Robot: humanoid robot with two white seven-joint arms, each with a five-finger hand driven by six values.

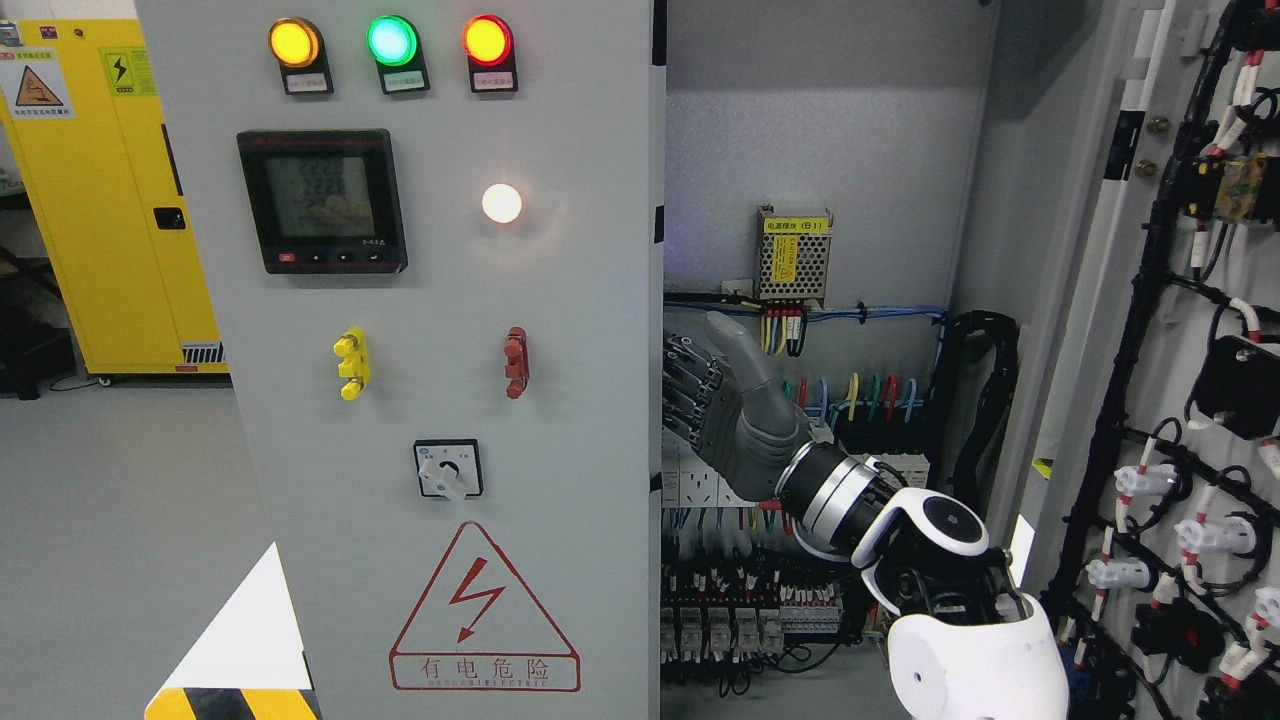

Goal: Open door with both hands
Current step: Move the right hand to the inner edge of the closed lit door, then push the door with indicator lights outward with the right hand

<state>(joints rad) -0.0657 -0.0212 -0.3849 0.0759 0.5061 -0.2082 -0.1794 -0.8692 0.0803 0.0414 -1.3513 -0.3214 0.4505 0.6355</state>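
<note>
My right hand [715,405] has fingers out straight behind the edge of the left door [440,350]; thumb up, grasp unconfirmed. Behind it: wiring [850,395] and power supply [792,255]. To its right, the second door [1170,400] stands swung open.

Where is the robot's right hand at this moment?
In the head view, the right hand is right of centre inside the open cabinet, fingers at the inner edge of the left door, below the small power supply.

1 head cam, close, facing cabinet door [450,400] front-on
</note>
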